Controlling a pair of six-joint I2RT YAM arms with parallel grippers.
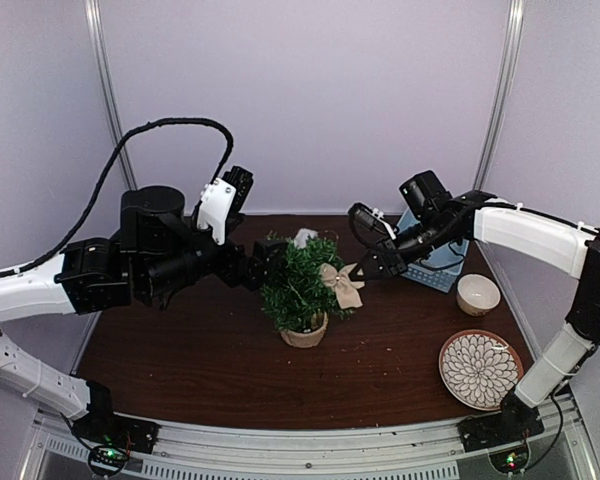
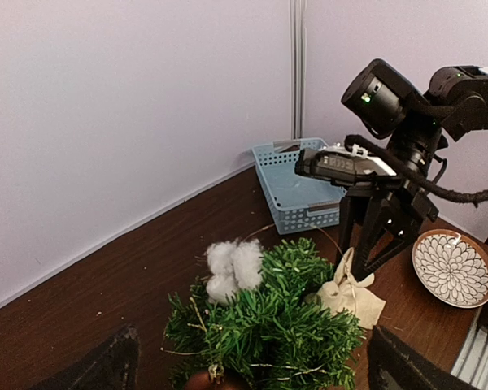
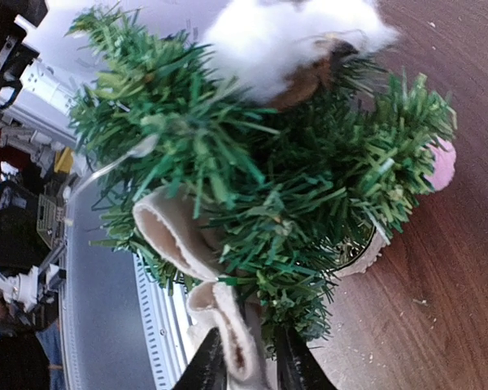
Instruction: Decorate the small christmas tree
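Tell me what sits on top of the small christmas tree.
A white fluffy tuft rests on the small christmas tree's top. The needles cover its underside, so how it is fastened cannot be seen.

Small christmas tree [image 1: 298, 285] is being shown with bristly plastic-looking needles, rough burlap pot [image 1: 305, 332]. Matt beige cloth bow [image 1: 342, 285] and fluffy cotton tuft [image 2: 234, 266] are being seen.

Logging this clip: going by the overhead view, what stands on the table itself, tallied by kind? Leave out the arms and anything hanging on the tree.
small christmas tree: 1
blue basket: 1
bowl: 1
patterned plate: 1
Total: 4
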